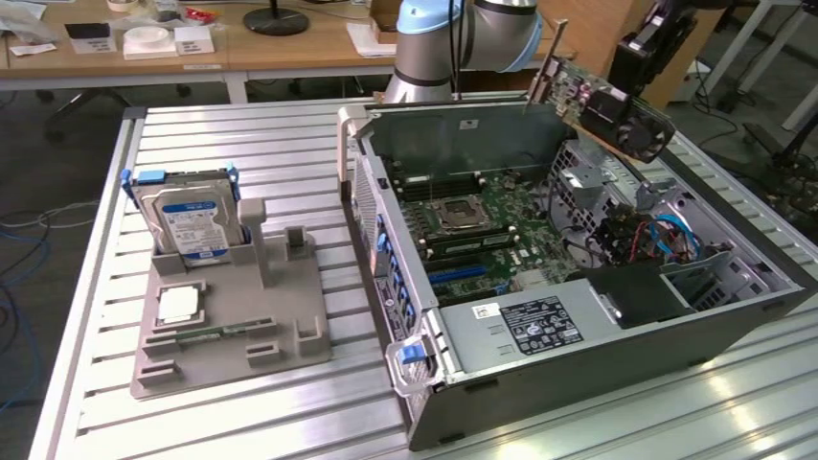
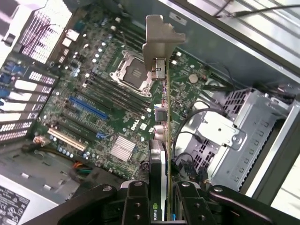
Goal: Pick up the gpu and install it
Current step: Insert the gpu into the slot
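At the upper right of the exterior view, the gripper is clamped on the gpu, which hangs tilted above the open computer case. Inside the case lie the motherboard, a power supply and blue cables. At the frame's left, a grey tray holds a hard drive upright and a memory stick flat. The wrist view shows the card edge-on between the fingers, with its metal bracket over the CPU socket.

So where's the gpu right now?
At the exterior view's right, the gpu hangs clamped in the gripper above the open computer case, clear of the motherboard.
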You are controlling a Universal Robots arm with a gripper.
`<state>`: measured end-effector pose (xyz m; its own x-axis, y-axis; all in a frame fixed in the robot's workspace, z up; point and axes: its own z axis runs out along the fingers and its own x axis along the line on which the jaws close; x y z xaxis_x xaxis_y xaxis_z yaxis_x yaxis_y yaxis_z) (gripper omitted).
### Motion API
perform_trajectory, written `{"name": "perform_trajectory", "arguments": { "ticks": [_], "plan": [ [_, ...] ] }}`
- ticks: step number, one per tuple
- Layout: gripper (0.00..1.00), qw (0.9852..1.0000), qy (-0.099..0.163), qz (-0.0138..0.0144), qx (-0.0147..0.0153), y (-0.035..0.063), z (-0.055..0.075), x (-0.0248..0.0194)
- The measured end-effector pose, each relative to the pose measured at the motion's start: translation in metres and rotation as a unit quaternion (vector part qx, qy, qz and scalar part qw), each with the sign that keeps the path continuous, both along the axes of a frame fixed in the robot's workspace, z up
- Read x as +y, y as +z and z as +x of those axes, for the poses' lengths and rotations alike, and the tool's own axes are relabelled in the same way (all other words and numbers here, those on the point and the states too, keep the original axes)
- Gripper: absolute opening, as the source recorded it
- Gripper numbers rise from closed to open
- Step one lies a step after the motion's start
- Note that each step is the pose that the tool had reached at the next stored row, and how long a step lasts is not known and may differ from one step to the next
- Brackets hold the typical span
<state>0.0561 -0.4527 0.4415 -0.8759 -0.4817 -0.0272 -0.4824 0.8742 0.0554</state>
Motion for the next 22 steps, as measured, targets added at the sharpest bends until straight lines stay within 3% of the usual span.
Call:
{"name": "perform_trajectory", "arguments": {
  "ticks": [5, 11, 17, 22],
  "plan": [
    [0.27, 0.9993, 0.037, 0.0000, 0.0000, -0.0005, 0.0001, 0.0000],
    [0.27, 0.9968, 0.080, 0.0000, 0.0000, -0.0011, 0.0002, 0.0000],
    [0.27, 0.9924, 0.123, 0.0000, 0.0000, -0.0017, 0.0002, 0.0000],
    [0.27, 0.9872, 0.159, 0.0000, 0.0000, -0.0023, 0.0002, 0.0000]
  ]
}}
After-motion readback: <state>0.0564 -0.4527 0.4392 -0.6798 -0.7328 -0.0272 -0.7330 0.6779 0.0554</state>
